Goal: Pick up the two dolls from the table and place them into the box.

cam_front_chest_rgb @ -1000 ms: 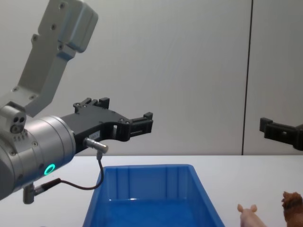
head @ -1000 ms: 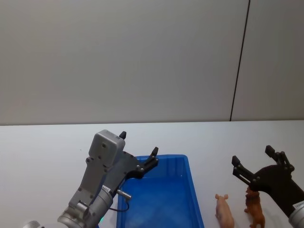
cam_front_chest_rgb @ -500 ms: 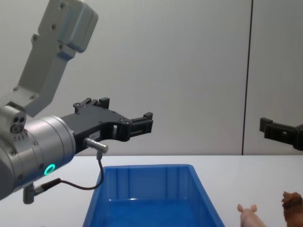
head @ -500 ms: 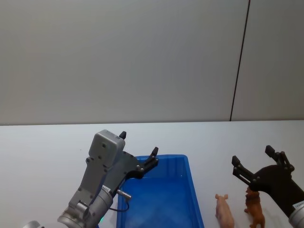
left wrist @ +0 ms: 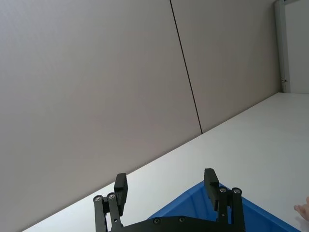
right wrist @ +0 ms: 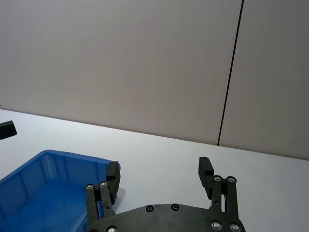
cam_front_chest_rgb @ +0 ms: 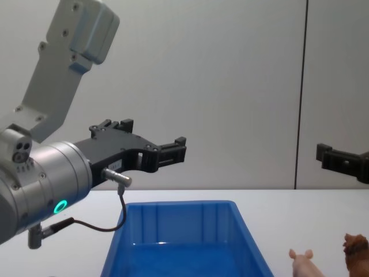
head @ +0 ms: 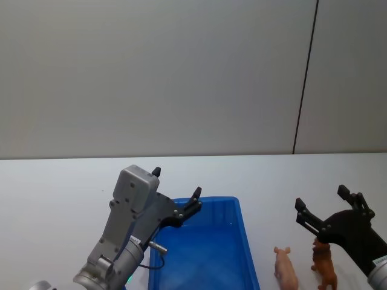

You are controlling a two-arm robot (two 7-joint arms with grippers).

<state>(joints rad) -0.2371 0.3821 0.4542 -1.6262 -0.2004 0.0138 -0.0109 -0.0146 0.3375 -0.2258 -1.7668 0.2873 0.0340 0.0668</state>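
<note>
The pink pig [head: 285, 269] and brown lion figurine [head: 325, 266] stand on the table [head: 60, 187] beside the blue bin [head: 245, 241]. They are probably light and rigid, best gripped across the flanks. The right gripper [head: 321, 198] above them and the left gripper [head: 176, 182] above the bin's left rim are both spread.

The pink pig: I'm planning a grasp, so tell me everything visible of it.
The pig is a small, pale pink figurine of smooth plastic look, with pointed ears. It stands upright on the white table, head facing away from the robot, between the blue box and the brown doll, touching neither.
</note>
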